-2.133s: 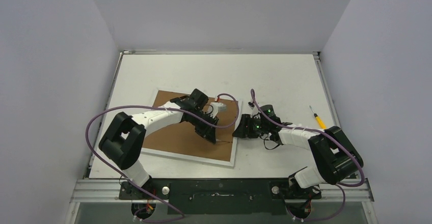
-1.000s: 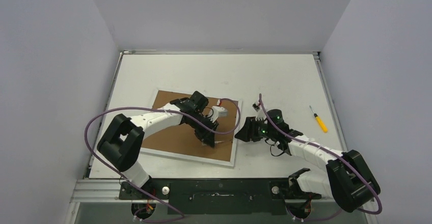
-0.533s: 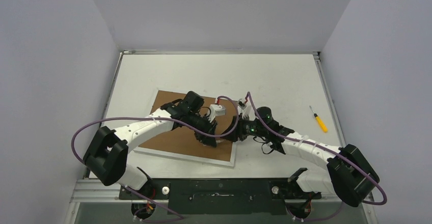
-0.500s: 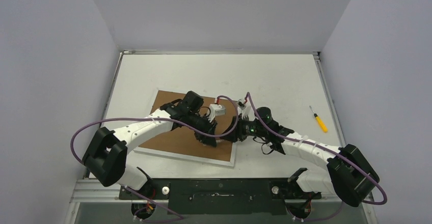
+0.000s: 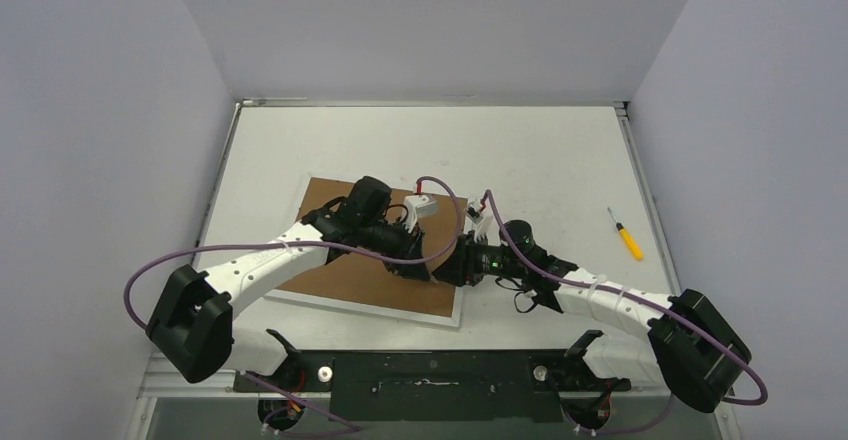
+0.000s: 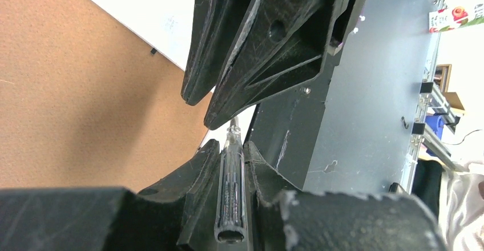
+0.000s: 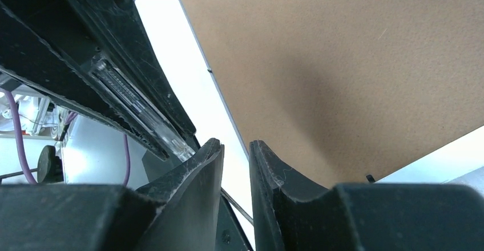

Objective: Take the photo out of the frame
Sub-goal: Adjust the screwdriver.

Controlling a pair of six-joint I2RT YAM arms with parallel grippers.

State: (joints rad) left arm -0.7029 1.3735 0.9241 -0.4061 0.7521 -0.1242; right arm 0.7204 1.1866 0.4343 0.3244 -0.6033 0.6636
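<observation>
The frame (image 5: 340, 272) lies face down on the table, its brown fibreboard back up and a narrow white border around it. The photo is hidden under that back. My left gripper (image 5: 422, 271) is over the frame's near right corner, shut on a clear-handled screwdriver (image 6: 231, 191) whose thin shaft points at the right gripper. My right gripper (image 5: 446, 267) faces it tip to tip. In the right wrist view its jaws (image 7: 236, 146) stand a narrow gap apart, the shaft crossing behind that gap. The brown back (image 7: 354, 63) fills the upper right there.
A yellow-handled screwdriver (image 5: 627, 235) lies on the white table at the right. The metal rail (image 5: 440, 365) with the arm bases runs along the near edge. Purple cables loop beside both arms.
My right gripper has moved left to meet the left gripper at the frame's near right corner, and its jaws have narrowed. The left arm has risen, still holding the screwdriver.
</observation>
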